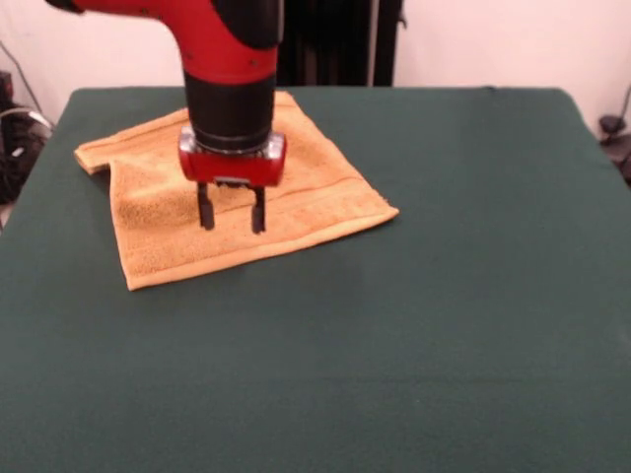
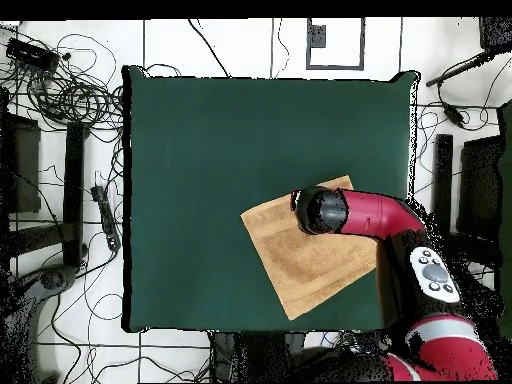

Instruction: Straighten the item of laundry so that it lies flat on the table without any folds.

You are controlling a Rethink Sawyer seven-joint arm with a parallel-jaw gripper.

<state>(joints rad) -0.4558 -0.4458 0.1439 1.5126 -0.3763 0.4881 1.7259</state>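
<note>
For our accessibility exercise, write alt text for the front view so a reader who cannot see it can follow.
A red and black robot arm holds its open gripper just above a yellow-orange terry towel. The towel lies on a dark green table, mostly spread out, with its far left corner folded over.

You have lots of room. The table is bare green cloth on nearly every side of the towel. Nothing stands on it to bump into. The towel is the only thing lying there, and it is low and flat, with one folded flap at its back corner. The gripper hangs over the towel's front part with its two fingers apart, and the arm covers the towel's back edge. Off the table, cables lie on the floor.
</note>
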